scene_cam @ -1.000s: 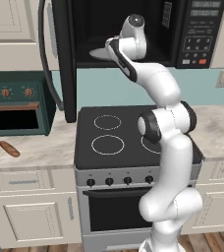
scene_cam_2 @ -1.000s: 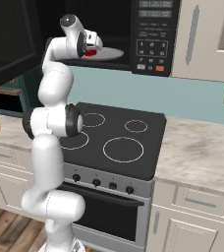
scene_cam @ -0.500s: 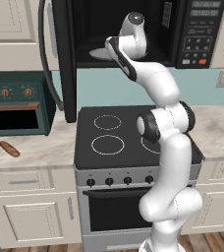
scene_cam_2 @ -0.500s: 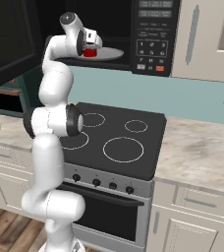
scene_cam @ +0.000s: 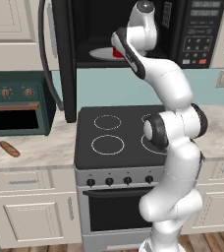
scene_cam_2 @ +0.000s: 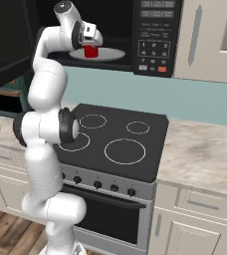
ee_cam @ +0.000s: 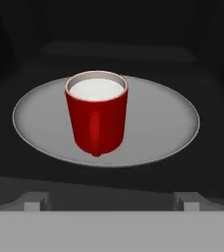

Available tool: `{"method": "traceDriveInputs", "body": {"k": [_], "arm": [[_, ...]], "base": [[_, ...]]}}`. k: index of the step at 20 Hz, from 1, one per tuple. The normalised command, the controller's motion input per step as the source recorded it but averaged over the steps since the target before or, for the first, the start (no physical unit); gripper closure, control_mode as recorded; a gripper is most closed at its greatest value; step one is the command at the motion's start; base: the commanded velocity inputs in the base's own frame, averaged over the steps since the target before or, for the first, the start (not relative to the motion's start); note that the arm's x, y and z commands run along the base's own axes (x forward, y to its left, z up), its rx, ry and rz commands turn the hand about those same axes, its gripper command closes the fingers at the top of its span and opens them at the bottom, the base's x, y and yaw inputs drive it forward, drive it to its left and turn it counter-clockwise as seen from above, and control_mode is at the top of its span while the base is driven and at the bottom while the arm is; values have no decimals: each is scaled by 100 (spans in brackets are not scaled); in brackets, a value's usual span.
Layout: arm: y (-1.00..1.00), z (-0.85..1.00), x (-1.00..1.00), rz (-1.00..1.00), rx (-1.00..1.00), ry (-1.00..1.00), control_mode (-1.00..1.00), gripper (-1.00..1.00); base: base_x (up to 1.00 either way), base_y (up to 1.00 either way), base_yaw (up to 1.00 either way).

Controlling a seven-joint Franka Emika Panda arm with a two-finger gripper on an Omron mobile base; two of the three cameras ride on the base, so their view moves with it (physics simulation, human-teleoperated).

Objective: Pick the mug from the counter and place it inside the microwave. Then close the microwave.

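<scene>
Gripper: our gripper [ee_cam: 112,202] is open, its two dark tips standing wide apart and holding nothing; it sits at the mouth of the microwave [scene_cam_2: 135,35], pointed into the cavity.
Mug: the red mug [ee_cam: 97,112] stands upright on the turntable plate [ee_cam: 163,123], apart from our fingertips, handle turned toward us, white inside showing and nothing in it that we can make out.
Why it sits there: we judge the mug has been set down where the task wants it, left of the plate's middle and well inside its rim, so the door should clear it.
Turntable plate: round and white, lying flat on the dark microwave floor, carrying the mug alone.
Microwave door: the door [scene_cam: 65,59] hangs wide open to the left, over the toaster oven [scene_cam: 15,108].
Step in hand: we judge placing is done; drawing the arm out and swinging the door shut is left.
Risk: we would pull straight back so as not to nudge the mug.
Worktop: the marbled worktop [scene_cam: 40,147] carries a piece of bread [scene_cam: 9,148] beside the stovetop [scene_cam: 119,138].
</scene>
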Motion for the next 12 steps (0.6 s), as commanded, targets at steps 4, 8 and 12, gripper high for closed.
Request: {"method": "traceDriveInputs", "body": {"k": [4,8,12], "arm": [[-26,0,-99,0,0,-8,-100,-100],[-14,-2,-84,0,0,-3,-100,-100],[-5,-10,-72,0,0,0,-100,-100]], "base": [[0,0,0],[0,0,0],[0,0,0]]}}
